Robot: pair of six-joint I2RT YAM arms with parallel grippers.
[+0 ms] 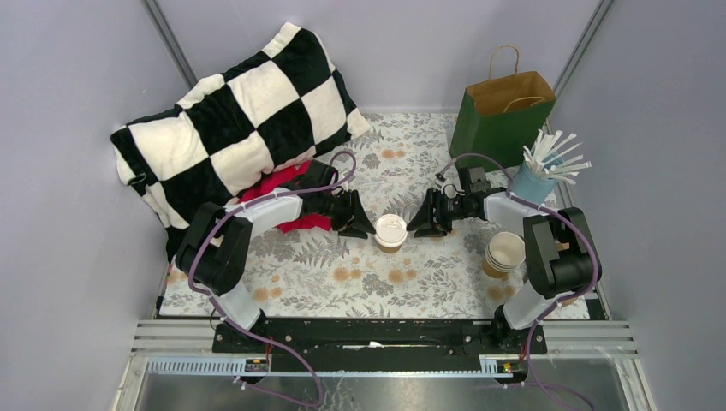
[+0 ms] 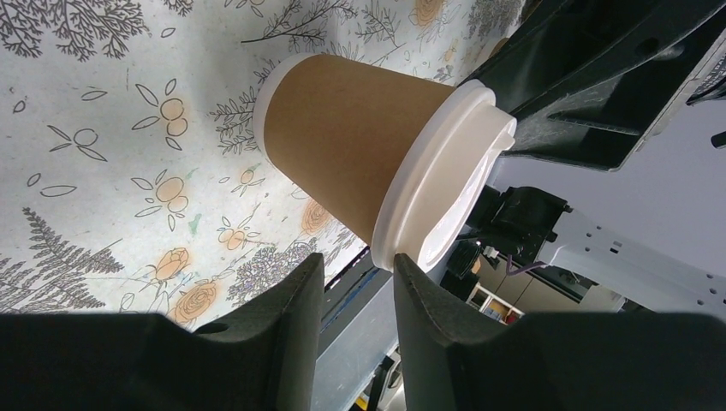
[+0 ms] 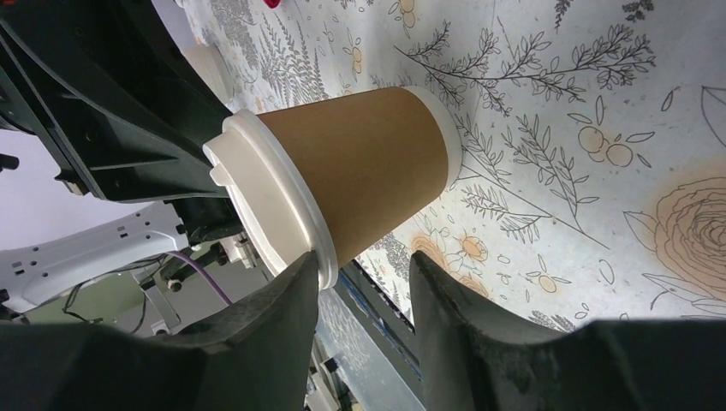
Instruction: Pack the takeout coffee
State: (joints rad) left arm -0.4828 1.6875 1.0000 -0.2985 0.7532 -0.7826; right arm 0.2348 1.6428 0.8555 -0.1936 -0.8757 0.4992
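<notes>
The takeout coffee (image 1: 390,232), a small brown kraft paper cup closed with a white plastic lid, stands upright near the middle of the tabletop (image 1: 342,282), which is covered in a pale cloth printed with ferns and orange flowers. It sits between the two grippers, which point at it from opposite sides. The left gripper (image 2: 353,264) has its dark fingers partly apart with nothing between them; the cup lies just past the fingertips, its lid rim close to one of them, though I cannot tell if they touch. The right gripper (image 3: 366,261) is likewise partly spread and holds nothing, the cup just beyond its tips. At the far right corner a green paper bag with twisted handles (image 1: 496,128) stands with its mouth open, its brown inside showing. Just in front of it, near the right edge, a light blue cup (image 1: 532,185) holds a bundle of white wrapped straws (image 1: 556,157). Nearer along that edge is a nested stack of lidless brown paper cups (image 1: 503,253), beside the right arm.
</notes>
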